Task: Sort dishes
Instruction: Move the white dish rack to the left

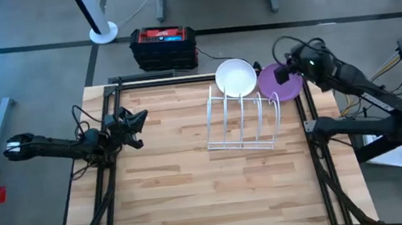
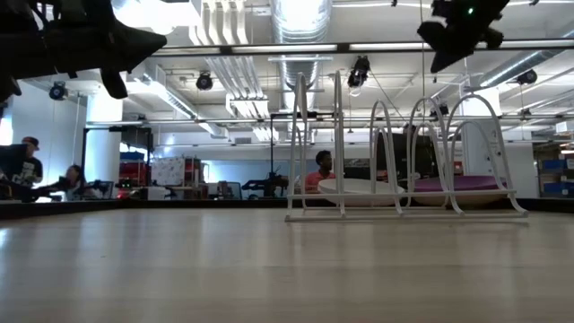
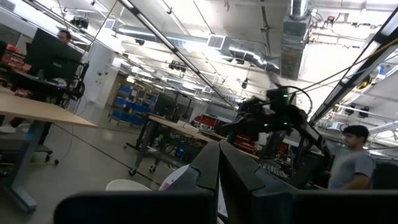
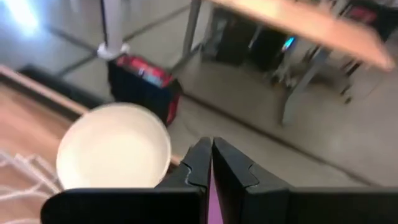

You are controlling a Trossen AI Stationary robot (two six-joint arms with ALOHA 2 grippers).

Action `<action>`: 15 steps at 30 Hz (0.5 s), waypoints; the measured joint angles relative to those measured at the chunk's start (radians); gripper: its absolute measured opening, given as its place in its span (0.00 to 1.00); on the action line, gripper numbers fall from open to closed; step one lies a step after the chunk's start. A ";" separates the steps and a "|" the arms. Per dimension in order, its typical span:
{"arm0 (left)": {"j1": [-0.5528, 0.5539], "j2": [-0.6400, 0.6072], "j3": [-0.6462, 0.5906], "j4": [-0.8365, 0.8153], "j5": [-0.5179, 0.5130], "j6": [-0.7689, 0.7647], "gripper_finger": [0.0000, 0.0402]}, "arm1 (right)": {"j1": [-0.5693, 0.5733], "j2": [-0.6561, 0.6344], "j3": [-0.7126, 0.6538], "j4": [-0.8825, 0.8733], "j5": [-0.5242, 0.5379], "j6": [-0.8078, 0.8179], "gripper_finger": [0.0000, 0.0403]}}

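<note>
From above, the white dish (image 1: 235,77) and purple dish (image 1: 279,82) lie flat just behind the wire rack (image 1: 241,123); the right gripper (image 1: 284,73) hovers over the purple one. Its wrist view shows fingers (image 4: 198,163) clenched, empty. The left gripper (image 1: 140,128), also closed, waits well left of the rack.

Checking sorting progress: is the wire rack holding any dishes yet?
Empty. The high view shows the rack's slots bare; the white dish and purple dish lie flat behind it.

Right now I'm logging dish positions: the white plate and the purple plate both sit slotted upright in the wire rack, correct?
Not quite. The high view shows the white plate and purple plate lying flat on the table behind the wire rack, not slotted in it.
</note>
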 joint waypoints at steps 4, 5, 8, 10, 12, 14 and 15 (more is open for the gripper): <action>0.000 0.000 0.000 0.000 0.000 0.000 0.00 | -0.141 0.085 -0.001 0.003 -0.119 -0.024 0.02; 0.000 0.000 0.000 0.000 0.000 0.000 0.00 | -0.170 0.106 -0.001 0.008 -0.121 -0.030 0.02; 0.000 0.001 0.000 0.000 0.000 0.000 0.00 | -0.224 0.168 -0.002 0.041 -0.120 -0.051 0.02; 0.000 0.002 0.000 -0.002 0.000 0.000 0.00 | -0.236 0.210 -0.002 0.049 -0.120 -0.050 0.02; 0.000 0.003 0.000 -0.003 0.000 0.000 0.00 | -0.255 0.258 -0.002 0.047 -0.127 -0.049 0.02; 0.000 0.003 0.000 -0.003 0.000 0.000 0.00 | -0.275 0.302 -0.002 0.045 -0.125 -0.050 0.02; 0.000 0.003 0.000 -0.004 0.000 0.000 0.00 | -0.283 0.322 -0.002 0.046 -0.124 -0.048 0.02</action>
